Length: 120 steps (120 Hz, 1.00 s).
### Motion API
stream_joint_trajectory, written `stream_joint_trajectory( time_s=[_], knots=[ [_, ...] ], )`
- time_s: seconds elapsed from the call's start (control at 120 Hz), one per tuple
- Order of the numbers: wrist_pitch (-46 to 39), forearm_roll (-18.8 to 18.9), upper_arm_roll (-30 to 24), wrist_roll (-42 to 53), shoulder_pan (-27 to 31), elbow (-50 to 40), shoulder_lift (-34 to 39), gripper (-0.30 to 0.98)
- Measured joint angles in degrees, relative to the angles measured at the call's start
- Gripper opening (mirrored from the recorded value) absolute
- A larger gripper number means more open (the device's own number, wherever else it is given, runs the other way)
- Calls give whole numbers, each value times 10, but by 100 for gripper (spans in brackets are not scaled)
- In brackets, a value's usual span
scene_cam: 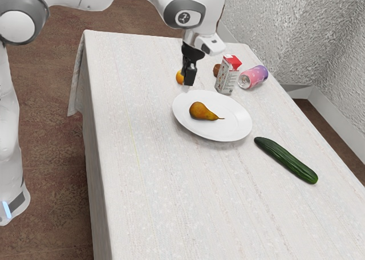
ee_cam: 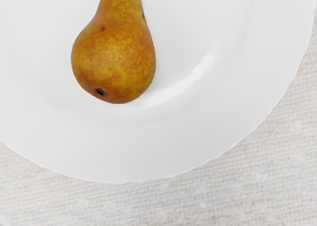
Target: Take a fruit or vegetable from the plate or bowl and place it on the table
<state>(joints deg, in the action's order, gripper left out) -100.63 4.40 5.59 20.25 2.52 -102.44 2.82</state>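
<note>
Pear (scene_cam: 201,111), the fruit in question: on the white plate (scene_cam: 239,132), center to upper center of the exterior frame. Lying on its side, stem pointing to the frame's right; brownish yellow, dark speckles, dark blossom end in the wrist view. Hand (scene_cam: 189,84): upper center, above the plate's far-left edge, apart from the pear. Can't tell if it's spread or pressed together; pear not in its grasp. Orange (scene_cam: 179,77): upper center, partly hidden by the hand. Carton (scene_cam: 226,79): upright, white with red top, upper right of center, just beyond the plate. Reddish-brown round item (scene_cam: 217,70): partly behind the carton. Can (scene_cam: 254,77): pink and purple, on its side, upper right, beside the carton. Cucumber (scene_cam: 286,160): dark green, on the tabletop (scene_cam: 171,197), right of center, slanting toward lower right. Cloth on the tabletop is whitish. Floor (scene_cam: 51,140): reddish brown, frame left.
</note>
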Motion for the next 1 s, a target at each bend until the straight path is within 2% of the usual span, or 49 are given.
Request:
stream_joint_trajectory(
  time_s=[0.125,0.233,1.0],
  knots=[
    [-41,-3,1,21,21,52,-80,69],
    [-63,-5,2,36,9,67,-108,69],
    [-106,-22,-1,94,17,41,-157,69]
  ],
)
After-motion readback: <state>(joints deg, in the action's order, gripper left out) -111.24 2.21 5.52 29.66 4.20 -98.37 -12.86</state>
